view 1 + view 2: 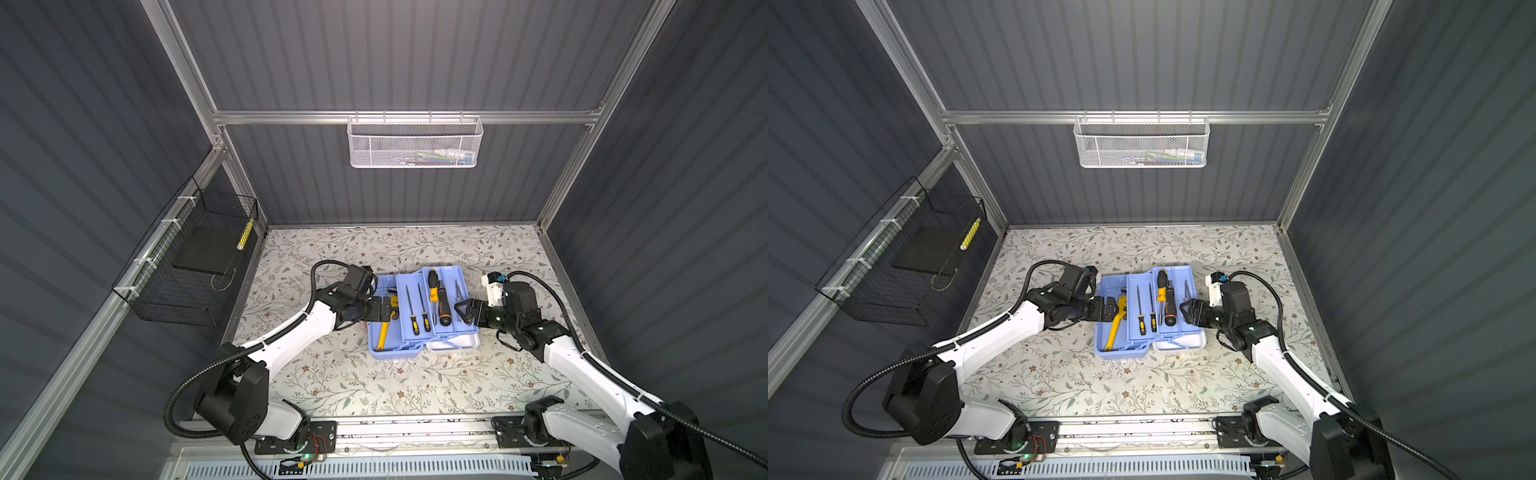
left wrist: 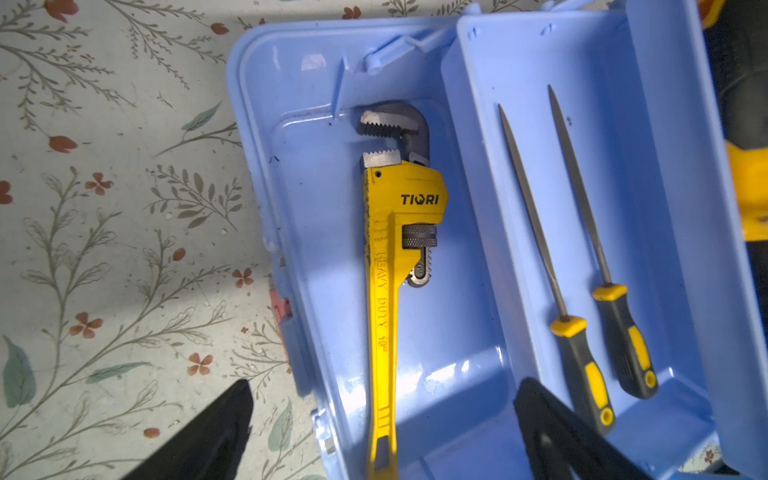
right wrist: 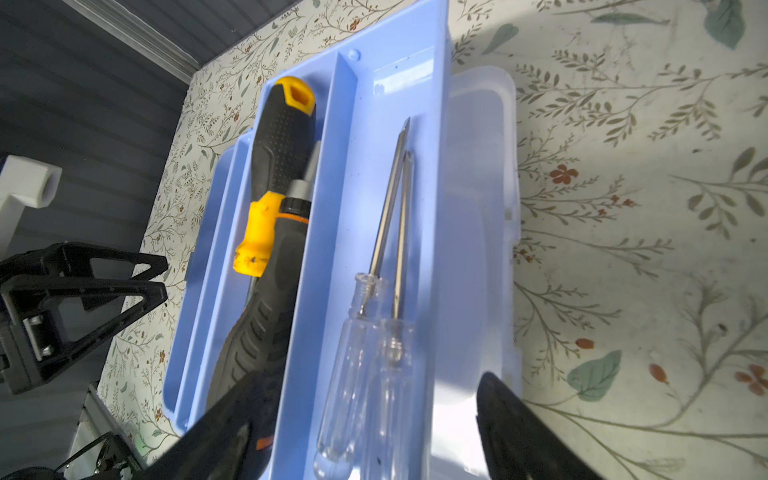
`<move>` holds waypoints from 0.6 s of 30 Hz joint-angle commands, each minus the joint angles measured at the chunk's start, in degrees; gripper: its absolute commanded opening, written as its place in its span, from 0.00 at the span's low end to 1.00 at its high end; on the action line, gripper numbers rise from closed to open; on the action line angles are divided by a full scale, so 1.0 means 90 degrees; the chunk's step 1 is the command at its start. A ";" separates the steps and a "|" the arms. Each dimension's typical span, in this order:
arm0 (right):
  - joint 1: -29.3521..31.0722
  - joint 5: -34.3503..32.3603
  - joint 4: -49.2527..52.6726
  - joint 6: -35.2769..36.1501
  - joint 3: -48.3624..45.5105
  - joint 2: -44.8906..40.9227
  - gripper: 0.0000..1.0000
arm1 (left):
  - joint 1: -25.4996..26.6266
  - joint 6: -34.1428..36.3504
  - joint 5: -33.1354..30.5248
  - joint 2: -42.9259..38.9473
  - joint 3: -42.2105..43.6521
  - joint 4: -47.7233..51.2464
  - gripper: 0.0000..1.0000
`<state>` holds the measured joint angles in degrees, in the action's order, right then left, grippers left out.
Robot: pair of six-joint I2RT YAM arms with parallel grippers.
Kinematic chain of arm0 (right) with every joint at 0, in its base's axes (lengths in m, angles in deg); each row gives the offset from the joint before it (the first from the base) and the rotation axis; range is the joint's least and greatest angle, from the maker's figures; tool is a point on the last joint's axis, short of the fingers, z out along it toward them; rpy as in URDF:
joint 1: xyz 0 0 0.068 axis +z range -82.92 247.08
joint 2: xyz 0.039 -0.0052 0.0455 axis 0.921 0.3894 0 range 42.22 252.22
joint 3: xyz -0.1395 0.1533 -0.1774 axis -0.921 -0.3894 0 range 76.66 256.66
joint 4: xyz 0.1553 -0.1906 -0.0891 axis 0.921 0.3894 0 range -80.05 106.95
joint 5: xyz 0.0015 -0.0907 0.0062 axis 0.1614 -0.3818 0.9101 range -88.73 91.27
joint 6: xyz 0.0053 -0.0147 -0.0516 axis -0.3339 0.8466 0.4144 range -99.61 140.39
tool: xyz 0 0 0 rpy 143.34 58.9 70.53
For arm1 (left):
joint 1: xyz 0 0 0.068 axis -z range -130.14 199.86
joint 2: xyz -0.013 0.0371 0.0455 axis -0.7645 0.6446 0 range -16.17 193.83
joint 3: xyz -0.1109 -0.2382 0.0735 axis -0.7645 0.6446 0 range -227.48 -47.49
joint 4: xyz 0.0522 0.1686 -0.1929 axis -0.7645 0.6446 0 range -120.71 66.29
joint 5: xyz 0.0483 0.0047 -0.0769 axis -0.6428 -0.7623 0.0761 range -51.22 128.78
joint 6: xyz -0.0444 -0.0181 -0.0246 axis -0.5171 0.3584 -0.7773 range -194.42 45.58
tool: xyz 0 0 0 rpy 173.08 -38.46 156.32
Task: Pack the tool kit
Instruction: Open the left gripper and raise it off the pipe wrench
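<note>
The floral desk (image 1: 332, 386) is reached over by both arms. The tool kit (image 1: 395, 353) is laid open on it between the two tools. Its blue base (image 2: 316, 208) is placed under the left tool (image 1: 390, 308). Its blue tray (image 1: 451, 272) is set across the middle. Its white lid (image 1: 459, 343) is mostly hidden beneath the tray, below the right tool (image 1: 462, 312).

The left tool's fingers are held wide apart, with nothing gripped. The right tool's fingers are also spread over the tray, with nothing clamped; their tips are seen in the right wrist view.

The yellow pipe wrench (image 2: 382, 291) is laid in the base directly below the left tool, which leaves its head partly in sight in both top views. A thick black-and-yellow screwdriver and a thick black-and-orange one are overlapped in the tray just beside the right tool. Two slim yellow-handled files (image 2: 582, 291) are laid beside the left tool. Two clear-handled screwdrivers (image 3: 374, 311) lie below the right tool and can barely be made out from above. Only a sliver of the pink latch (image 2: 280, 305) is seen.
</note>
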<state>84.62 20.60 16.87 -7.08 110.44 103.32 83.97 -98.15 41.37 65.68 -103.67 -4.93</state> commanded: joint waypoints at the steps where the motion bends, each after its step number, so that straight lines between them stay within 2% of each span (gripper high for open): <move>1: -0.0021 0.0215 0.0143 -0.0094 0.0182 0.0047 0.80 | 0.0029 0.0161 0.0175 -0.0165 0.0168 -0.0076 1.00; 18: -0.0006 0.0298 0.0198 -0.0219 0.0277 0.0052 0.78 | 0.0024 -0.0351 0.0839 -0.0617 0.1034 -0.0899 1.00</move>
<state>84.62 22.42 17.81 -8.28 111.23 103.56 83.97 -99.83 47.03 61.53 -95.67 -11.25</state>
